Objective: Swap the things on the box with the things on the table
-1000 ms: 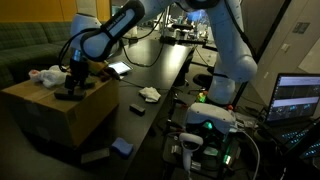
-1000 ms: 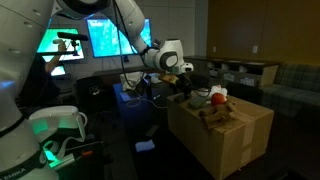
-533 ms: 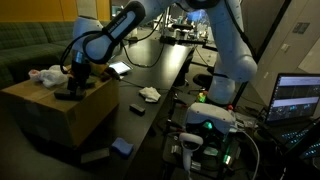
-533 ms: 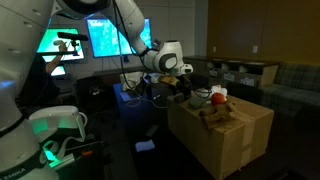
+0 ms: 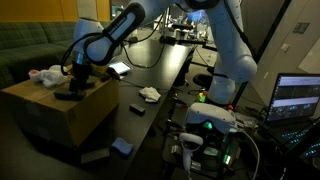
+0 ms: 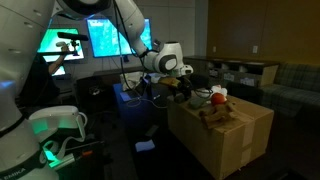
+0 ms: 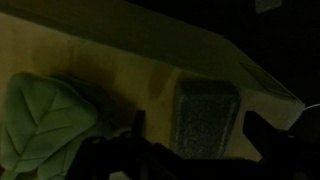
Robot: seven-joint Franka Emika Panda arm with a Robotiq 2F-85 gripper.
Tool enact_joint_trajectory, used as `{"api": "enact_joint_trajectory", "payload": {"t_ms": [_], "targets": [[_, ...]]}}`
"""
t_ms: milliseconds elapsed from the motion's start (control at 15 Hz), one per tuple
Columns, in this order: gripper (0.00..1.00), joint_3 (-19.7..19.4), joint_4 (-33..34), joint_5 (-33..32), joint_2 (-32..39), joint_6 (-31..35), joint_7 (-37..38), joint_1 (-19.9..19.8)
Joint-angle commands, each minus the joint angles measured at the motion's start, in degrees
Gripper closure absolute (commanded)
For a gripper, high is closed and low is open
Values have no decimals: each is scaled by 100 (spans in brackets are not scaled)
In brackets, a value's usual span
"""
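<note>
One cardboard box [image 5: 60, 115] stands left of the black table [image 5: 165, 65]. Its top carries a white crumpled bundle [image 5: 42, 75]. Right of the bundle, the claw [image 5: 75, 88] hangs just above the box top, released and grasping nothing. The wrist view shows a green leaf-shaped item [image 7: 45, 125] and a grey textured pad [image 7: 208, 120]. A white cloth [image 5: 150, 93] lies on the table.

No text, label, brand, number or sign can be read in any view, except the brand name EMIKA on the robot arm. The lit laptop screen [image 5: 300, 98] and the two bright blue-green monitors [image 6: 105, 38] show window content that is too small and blurred to read. The faces of the large brown cardboard box [image 5: 62, 112] are too dim to show any print. The wrist view is dark and blurred.
</note>
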Motion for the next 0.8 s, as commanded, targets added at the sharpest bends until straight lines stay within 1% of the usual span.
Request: {"api": "enact_joint_trajectory", "payload": {"t_ms": [0,733], "targets": [[0,118,27,-88,31,158,-191,-109],[0,124,295,-95,249,91,-441,-159]]}}
